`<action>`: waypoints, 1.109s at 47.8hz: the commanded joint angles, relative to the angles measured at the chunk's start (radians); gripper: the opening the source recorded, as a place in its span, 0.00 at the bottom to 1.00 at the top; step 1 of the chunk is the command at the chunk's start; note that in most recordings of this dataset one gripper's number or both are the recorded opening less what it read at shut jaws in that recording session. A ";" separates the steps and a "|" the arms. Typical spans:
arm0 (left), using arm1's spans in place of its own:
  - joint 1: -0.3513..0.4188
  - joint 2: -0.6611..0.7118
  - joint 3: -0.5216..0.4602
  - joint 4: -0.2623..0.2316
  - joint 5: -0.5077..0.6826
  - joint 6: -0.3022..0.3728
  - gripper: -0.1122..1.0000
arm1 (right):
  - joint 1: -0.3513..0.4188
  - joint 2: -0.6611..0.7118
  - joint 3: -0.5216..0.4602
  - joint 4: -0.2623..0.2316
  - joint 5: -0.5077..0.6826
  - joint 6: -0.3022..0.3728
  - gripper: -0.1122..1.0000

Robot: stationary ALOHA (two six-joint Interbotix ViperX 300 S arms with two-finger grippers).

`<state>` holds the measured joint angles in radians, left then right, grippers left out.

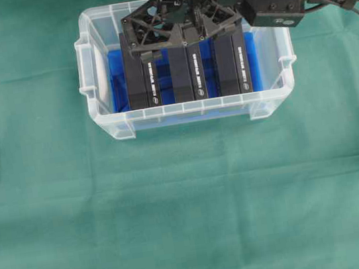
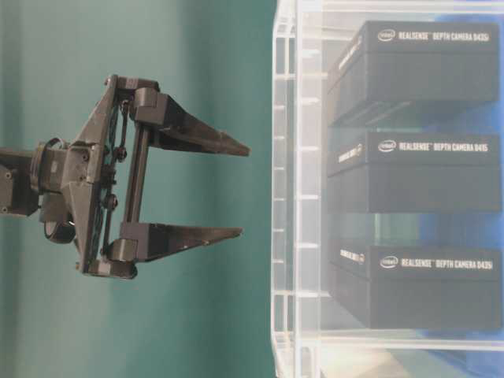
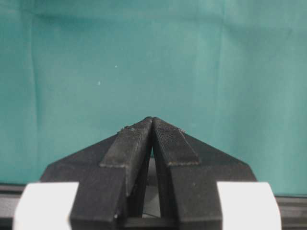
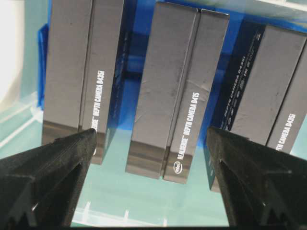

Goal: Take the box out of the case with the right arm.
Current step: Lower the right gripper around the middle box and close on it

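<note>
While right tool (image 1: 181,30) gapes | case (image 1: 97,92) rear rim hidden

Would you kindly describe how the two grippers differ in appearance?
The right gripper is all black, with an open-lattice frame and tapered, wedge-like fingers; black cables run along its arm. The left gripper is black with ribbed finger pads and white blocks at its base.

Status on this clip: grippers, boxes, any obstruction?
Right gripper open above middle box. Left gripper shut, idle. Three boxes in case; neighbours flank target closely.
</note>
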<state>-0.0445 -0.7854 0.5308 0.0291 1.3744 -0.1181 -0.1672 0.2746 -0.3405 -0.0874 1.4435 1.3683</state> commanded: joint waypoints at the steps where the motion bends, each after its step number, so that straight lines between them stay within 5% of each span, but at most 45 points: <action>1: -0.003 0.003 -0.026 0.002 -0.005 0.002 0.12 | 0.002 -0.018 -0.009 -0.006 0.002 -0.002 0.93; 26: -0.006 0.003 -0.026 0.003 -0.005 0.002 0.12 | -0.002 -0.018 0.040 -0.020 -0.014 0.006 0.93; 53: -0.003 0.005 -0.025 0.002 -0.005 0.000 0.12 | -0.021 -0.011 0.183 -0.018 -0.179 0.018 0.93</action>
<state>-0.0445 -0.7854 0.5308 0.0276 1.3744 -0.1181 -0.1887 0.2761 -0.1580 -0.1043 1.2885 1.3883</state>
